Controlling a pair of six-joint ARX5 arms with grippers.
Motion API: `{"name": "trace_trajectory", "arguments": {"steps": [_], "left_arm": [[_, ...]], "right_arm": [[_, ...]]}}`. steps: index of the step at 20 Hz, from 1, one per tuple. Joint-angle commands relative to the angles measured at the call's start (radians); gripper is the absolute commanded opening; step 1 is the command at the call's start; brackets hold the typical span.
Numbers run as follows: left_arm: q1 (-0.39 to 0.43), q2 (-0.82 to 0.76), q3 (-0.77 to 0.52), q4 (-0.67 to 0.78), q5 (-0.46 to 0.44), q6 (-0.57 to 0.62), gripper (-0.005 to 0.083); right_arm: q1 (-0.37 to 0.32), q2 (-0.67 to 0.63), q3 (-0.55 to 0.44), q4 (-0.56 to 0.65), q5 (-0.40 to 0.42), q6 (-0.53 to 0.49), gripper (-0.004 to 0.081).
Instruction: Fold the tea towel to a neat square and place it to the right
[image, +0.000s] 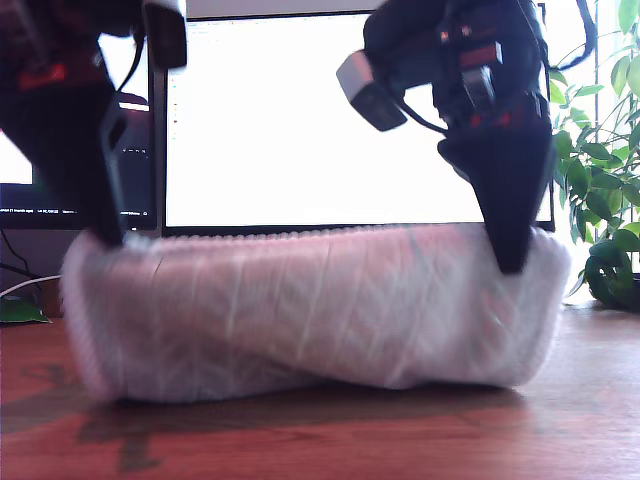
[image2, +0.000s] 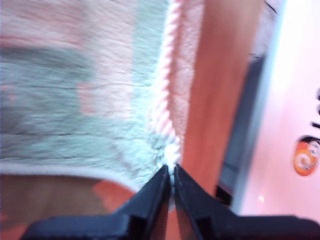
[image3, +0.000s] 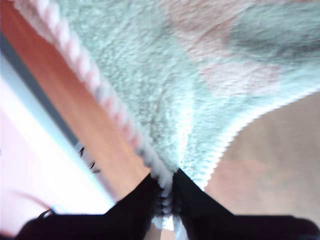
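Tea towel (image: 310, 310) lifted by two corners, hanging as a sagging sheet, lower fold resting on the desk (image: 320, 440) before a bright monitor (image: 320, 120). Corded edge (image2: 162, 100) pinched in my first gripper (image2: 172, 172), jaws clamped on that corner; my second gripper (image3: 167, 187) likewise closed on the other corner. Apparently the first fold in hand. Next likely: carry both corners forward together, level, then lay them onto the opposite edge.
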Motion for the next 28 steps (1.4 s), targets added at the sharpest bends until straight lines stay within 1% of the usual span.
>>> {"name": "trace_trajectory", "arguments": {"steps": [1, 3, 6, 7, 9, 11, 13, 15, 17, 19, 21, 22, 24, 25, 28], "left_arm": [[-0.021, -0.011, -0.042, 0.003, 0.005, -0.010, -0.0021], [-0.038, -0.011, -0.082, 0.008, 0.005, -0.014, -0.0021], [-0.043, -0.011, -0.142, 0.016, -0.008, -0.037, -0.0021], [-0.043, -0.011, -0.156, 0.026, -0.021, -0.037, -0.0021], [-0.043, -0.011, -0.164, 0.051, -0.075, -0.055, -0.0021], [-0.040, -0.011, -0.165, 0.051, -0.140, -0.074, -0.0021], [-0.027, -0.011, -0.166, 0.046, -0.180, -0.097, -0.0021], [-0.022, -0.011, -0.169, 0.042, -0.186, -0.100, -0.0021], [-0.021, -0.011, -0.169, 0.027, -0.187, -0.100, -0.0012], [-0.021, -0.011, -0.169, 0.024, -0.187, -0.123, 0.0071], [-0.021, -0.011, -0.169, 0.021, -0.177, -0.155, 0.0172], [-0.021, -0.011, -0.169, 0.016, -0.168, -0.172, 0.0213], [-0.022, -0.011, -0.169, -0.004, -0.154, -0.178, 0.0283], [-0.022, -0.011, -0.169, 0.002, -0.153, -0.178, 0.0292], [-0.018, -0.011, -0.169, 0.058, -0.153, -0.175, 0.0283]], "right_arm": [[0.012, -0.038, -0.023, -0.005, -0.016, 0.012, -0.0011], [0.018, -0.038, -0.039, -0.005, -0.039, 0.055, -0.0011], [0.031, -0.038, -0.092, -0.008, -0.065, 0.064, -0.0011], [0.038, -0.038, -0.108, -0.007, -0.068, 0.063, -0.0011], [0.058, -0.038, -0.134, -0.003, -0.071, 0.060, -0.0011], [0.072, -0.038, -0.150, 0.013, -0.085, 0.060, -0.0011], [0.092, -0.038, -0.156, 0.044, -0.092, 0.059, -0.0010], [0.107, -0.038, -0.156, 0.068, -0.092, 0.058, -0.0003], [0.109, -0.038, -0.156, 0.066, -0.090, 0.059, 0.0031], [0.109, -0.038, -0.156, 0.040, -0.092, 0.084, 0.0114], [0.109, -0.038, -0.156, 0.007, -0.124, 0.091, 0.0204], [0.111, -0.038, -0.156, 0.003, -0.146, 0.107, 0.0227], [0.115, -0.038, -0.156, 0.004, -0.160, 0.106, 0.0237], [0.115, -0.038, -0.156, 0.008, -0.160, 0.104, 0.0237], [0.113, -0.038, -0.156, 0.061, -0.160, 0.093, 0.0229]]}}
